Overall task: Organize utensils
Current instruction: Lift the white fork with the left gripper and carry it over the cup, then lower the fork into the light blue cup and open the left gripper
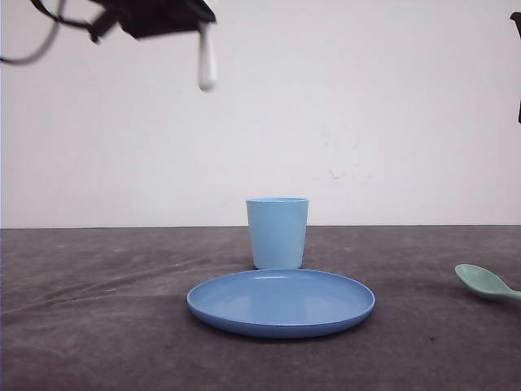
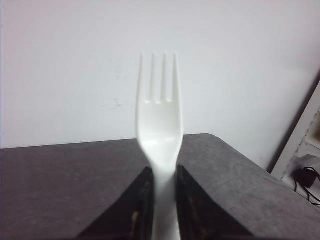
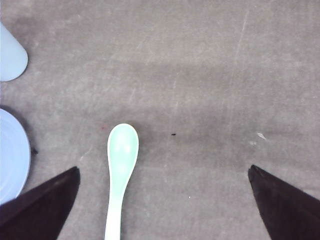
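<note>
one white plastic four-tined fork (image 2: 160,130) is clamped in the left gripper (image 2: 161,200), raised high above the grey table (image 1: 98,309). one mint-green plastic spoon (image 3: 121,170) lies on the table between the right gripper's (image 3: 165,200) wide-spread fingers (image 3: 40,205), right of one round blue plate (image 1: 281,303) and one light blue cup (image 1: 278,232).

White plastic fork (image 2: 160,125), 4 tines, slim: held up in the air w/ handle clamped in left end effector (image 2: 162,200); handle end hangs down in front view. Mint-green spoon (image 3: 121,167), oval bowl, slim handle: lies flat on grey surface (image 3: 210,75), far right side, well apart from fork.
</note>
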`<state>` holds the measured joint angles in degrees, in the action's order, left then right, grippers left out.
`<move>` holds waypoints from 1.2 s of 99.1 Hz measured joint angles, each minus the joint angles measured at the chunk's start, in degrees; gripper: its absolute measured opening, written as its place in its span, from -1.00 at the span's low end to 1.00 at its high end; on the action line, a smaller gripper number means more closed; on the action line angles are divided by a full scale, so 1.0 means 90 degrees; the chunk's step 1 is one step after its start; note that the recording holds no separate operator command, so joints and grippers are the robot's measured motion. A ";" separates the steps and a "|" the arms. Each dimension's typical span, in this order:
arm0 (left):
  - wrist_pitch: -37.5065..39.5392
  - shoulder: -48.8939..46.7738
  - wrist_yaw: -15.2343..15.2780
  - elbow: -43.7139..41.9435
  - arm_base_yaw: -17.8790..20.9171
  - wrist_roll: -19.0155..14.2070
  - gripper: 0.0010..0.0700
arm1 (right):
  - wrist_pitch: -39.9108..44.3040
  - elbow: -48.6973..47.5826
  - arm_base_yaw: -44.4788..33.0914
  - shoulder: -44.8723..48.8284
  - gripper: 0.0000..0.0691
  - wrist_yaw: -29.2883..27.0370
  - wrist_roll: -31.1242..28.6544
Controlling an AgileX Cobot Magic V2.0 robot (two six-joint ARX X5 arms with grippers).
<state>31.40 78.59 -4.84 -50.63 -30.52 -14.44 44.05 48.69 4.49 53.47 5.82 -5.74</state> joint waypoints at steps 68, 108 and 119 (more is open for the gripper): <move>0.3028 0.3082 -0.0374 -0.0325 -0.0226 0.0767 -0.90 | 0.0002 0.0000 0.0000 0.0000 0.97 0.0000 0.0000; 0.2946 0.3563 -0.0476 -0.0401 -0.0476 0.1035 -0.90 | 0.0002 0.0000 0.0000 0.0000 0.97 0.0000 0.0000; 0.2577 0.3609 -0.0476 -0.0401 -0.0493 0.1209 -0.90 | 0.0002 0.0000 0.0000 0.0000 0.97 0.0000 0.0000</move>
<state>54.59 111.07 -9.13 -54.24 -34.96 -3.55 44.07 48.69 4.49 53.47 5.82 -5.74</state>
